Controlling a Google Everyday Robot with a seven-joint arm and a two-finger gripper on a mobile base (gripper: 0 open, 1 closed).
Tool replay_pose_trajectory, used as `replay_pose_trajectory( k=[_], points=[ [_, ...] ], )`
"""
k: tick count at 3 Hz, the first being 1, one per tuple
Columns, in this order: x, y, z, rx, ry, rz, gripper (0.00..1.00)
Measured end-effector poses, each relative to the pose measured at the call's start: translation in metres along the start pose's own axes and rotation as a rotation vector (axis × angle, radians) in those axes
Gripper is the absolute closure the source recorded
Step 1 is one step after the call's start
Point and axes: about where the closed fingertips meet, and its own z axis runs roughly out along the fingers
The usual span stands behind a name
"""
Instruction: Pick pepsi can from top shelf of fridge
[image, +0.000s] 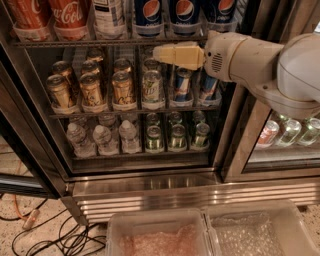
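**Gripper level with the second rack, pepsi cans above it**

The arm enters from 3 o'clock, its cream housing crossing the black door frame of the fridge (235, 145). The gripper (160, 53) points toward 9 o'clock and sits just under the top shelf (100, 43), in front of the back row of cans on the rack below. It has hold of nothing. From this angle I cannot tell whether it is open or closed.

The pepsi can (184, 11) stands upright on the top shelf, at roughly 1 o'clock from the gripper tip and apart from it, with the wire rack between them. A second Pepsi can (148, 12) stands at its 9 o'clock side and a third (220, 10) at its 3 o'clock side. Farther toward 9 o'clock on the same shelf are a white-labelled container (107, 15) and two red Coca-Cola cans (50, 14).

On the rack beneath, gold cans (92, 89) fill the 9 o'clock half. A pale green can (151, 86) and blue-and-silver energy drink cans (182, 84) stand directly below the gripper. The lowest rack carries water bottles (100, 139) and green cans (154, 136).

At 6 o'clock, below the ribbed steel base (150, 192), sit two clear plastic bins (200, 220). Black cables (60, 235) lie on the floor at 7 o'clock.
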Motion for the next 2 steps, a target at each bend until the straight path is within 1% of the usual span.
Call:
replay_pose_trajectory(
  k=[1, 2],
  points=[
    [-0.0040, -0.0055, -0.0025, 0.014, -0.031, -0.011, 0.00],
    [-0.0087, -0.0154, -0.0100, 0.036, -0.094, -0.032, 0.00]
  ],
)
